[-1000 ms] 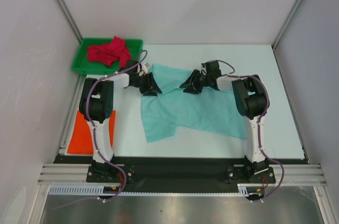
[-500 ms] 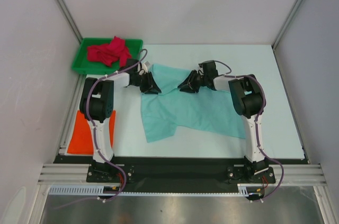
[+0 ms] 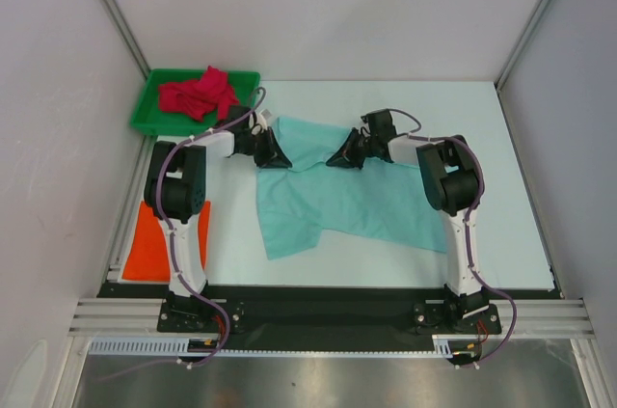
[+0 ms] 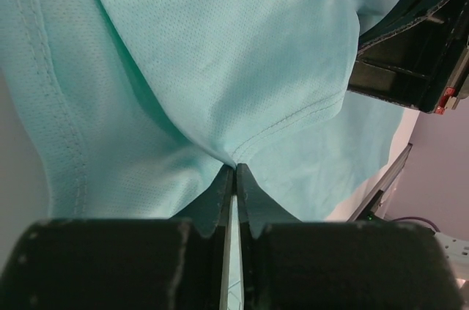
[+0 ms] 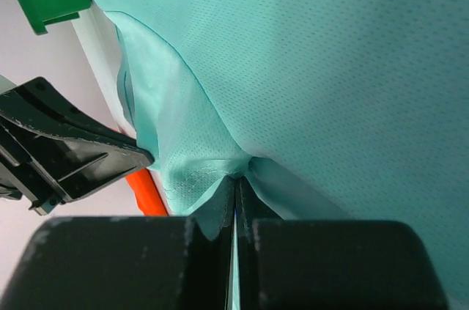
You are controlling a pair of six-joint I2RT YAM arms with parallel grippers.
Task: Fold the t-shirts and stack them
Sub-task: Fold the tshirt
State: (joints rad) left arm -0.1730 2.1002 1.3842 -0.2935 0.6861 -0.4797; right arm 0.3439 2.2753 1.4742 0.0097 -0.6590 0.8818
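Over the last second both pairs of fingers have drawn shut from part-open, and the right pair has edged slightly left along a fold in the shirt. The cloth lies much as it did.

The left fingers (image 4: 216, 204) are nipped together on a stitched hem of the mint green t-shirt (image 3: 357, 201), and the fabric gathers into a point right at their tips. The right fingers (image 5: 253, 204) are likewise pressed tight on a puckered bit of the same shirt. The two pairs face each other, near but apart, along that fold. The shirt is spread rumpled across the middle of the desk (image 3: 501, 167), one sleeve reaching toward the near edge.

The left wrist view shows a small red tab on the black housing of the opposite fingers; any marking on it is too small to read.

The crimson t-shirt (image 3: 198, 95) sits bunched in the green plastic tray (image 3: 147, 119) at the far left corner, just behind the left fingers. The orange t-shirt (image 3: 145, 249) lies flat at the desk's near left, partly covered from above by the left arm. The tray's corner and a sliver of orange show past the mint cloth in the right wrist view.
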